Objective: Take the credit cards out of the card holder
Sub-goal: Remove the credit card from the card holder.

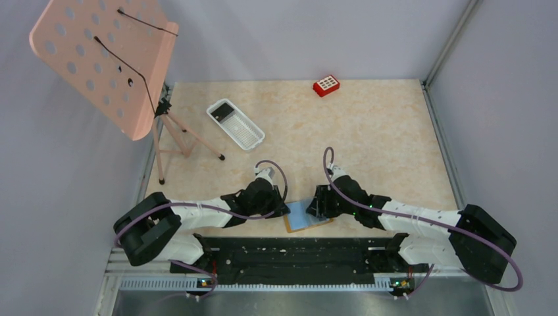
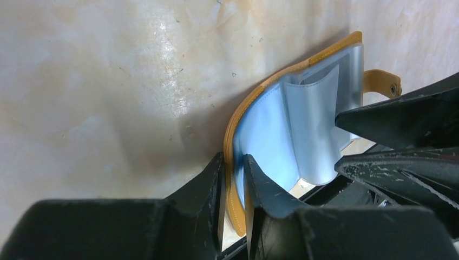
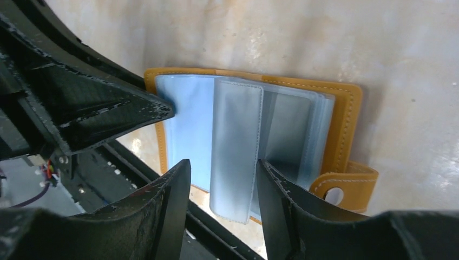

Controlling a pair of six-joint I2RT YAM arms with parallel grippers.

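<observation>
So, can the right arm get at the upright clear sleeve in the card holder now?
Probably yes. The right claw straddles that sleeve, jaws open on either side, nothing in between. The left claw appears to pinch the card holder by its tan cover, which should steady it.

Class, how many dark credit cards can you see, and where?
1. A dark card lies at the far-left end of the white tray. None shows in the sleeves of the card holder, though folded pages may hide more.

The card holder's edges hide beneath left claw and right claw.
</observation>
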